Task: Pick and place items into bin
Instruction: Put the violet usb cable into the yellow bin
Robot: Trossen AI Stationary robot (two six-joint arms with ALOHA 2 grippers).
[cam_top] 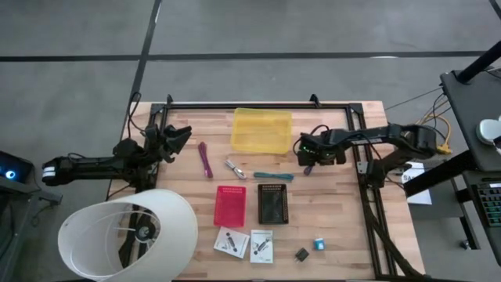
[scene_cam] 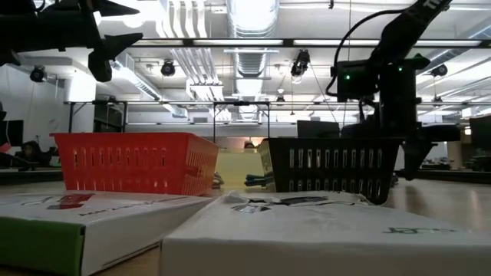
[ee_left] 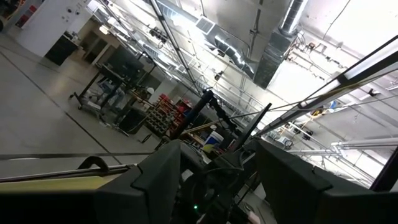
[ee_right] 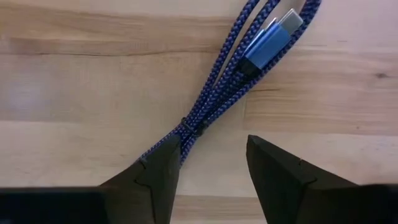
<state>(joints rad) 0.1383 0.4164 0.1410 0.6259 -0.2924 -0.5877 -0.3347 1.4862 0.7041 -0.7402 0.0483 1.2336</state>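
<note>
A blue-purple braided cable [ee_right: 211, 106] with a blue plug [ee_right: 267, 40] lies bundled on the wooden table. My right gripper [ee_right: 211, 149] points down over its tied end, open, the cable running under one finger. In the high view the gripper [cam_top: 310, 160] is right of the yellow bin [cam_top: 261, 130], with the cable [cam_top: 308, 169] below it. A purple bundled cable, a silver piece [cam_top: 235, 168] and a teal bundled cable lie flat mid-table. My left gripper [cam_top: 176, 138] waits open, raised at the table's left edge. My right gripper comes from above at the cable's bundled strands [ee_right: 186, 140], which run under one finger [ee_right: 163, 163]. Whether that finger touches the cable I cannot tell. The cable lies flat on the table.
A red basket [cam_top: 230, 205] and a black basket [cam_top: 272, 203] stand side by side nearer the front. Two white cards [cam_top: 232, 241] [cam_top: 261, 245], a black cube [cam_top: 301, 254] and a blue cube [cam_top: 319, 244] lie by the near edge. A white lampshade [cam_top: 129, 233] overhangs the near left corner.
</note>
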